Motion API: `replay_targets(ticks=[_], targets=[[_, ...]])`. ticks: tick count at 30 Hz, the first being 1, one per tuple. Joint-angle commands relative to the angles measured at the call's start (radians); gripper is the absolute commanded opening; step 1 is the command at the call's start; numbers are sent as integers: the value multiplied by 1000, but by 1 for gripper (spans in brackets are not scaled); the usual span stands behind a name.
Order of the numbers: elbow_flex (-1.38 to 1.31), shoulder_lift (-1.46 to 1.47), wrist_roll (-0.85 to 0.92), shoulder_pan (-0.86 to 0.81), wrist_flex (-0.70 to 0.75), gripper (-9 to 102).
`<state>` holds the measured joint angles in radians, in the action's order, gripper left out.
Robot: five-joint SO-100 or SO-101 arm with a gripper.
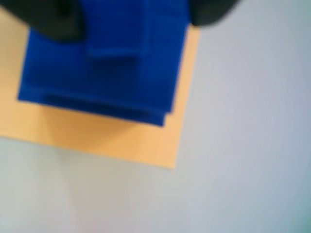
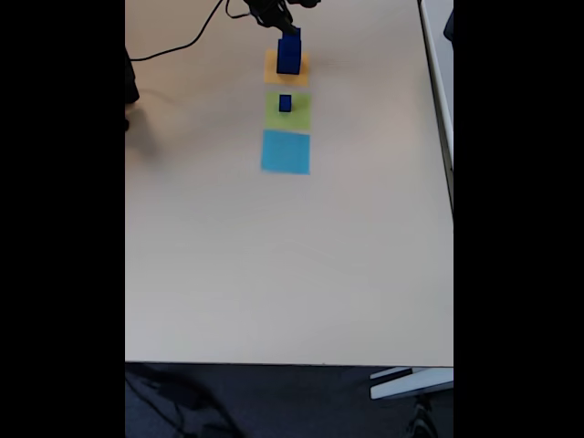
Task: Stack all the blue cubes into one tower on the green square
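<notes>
In the wrist view my gripper (image 1: 133, 19) is at the top edge, its dark fingers (image 1: 53, 22) part open around a navy blue cube (image 1: 160, 48). That cube sits on or just over a larger blue cube (image 1: 58, 73), which stands on the orange-yellow square (image 1: 121, 138). The picture is blurred. In the fixed view the gripper (image 2: 288, 32) is at the far end of the table over the blue stack (image 2: 288, 55). A small blue cube (image 2: 286, 103) stands alone on the green square (image 2: 298, 114), just in front of the stack.
A light-blue paper square (image 2: 286, 151) lies in front of the green one. A black cable (image 2: 182, 41) runs across the far left of the beige table (image 2: 292, 265). The table's front edge is near the bottom of the fixed view.
</notes>
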<state>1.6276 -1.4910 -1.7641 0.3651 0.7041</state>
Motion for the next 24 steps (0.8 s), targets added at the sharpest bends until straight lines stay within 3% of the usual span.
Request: replay_targets(ticks=[1, 24], targets=[[-71, -8, 14, -15, 2, 10], [-67, -2, 9, -20, 6, 4]])
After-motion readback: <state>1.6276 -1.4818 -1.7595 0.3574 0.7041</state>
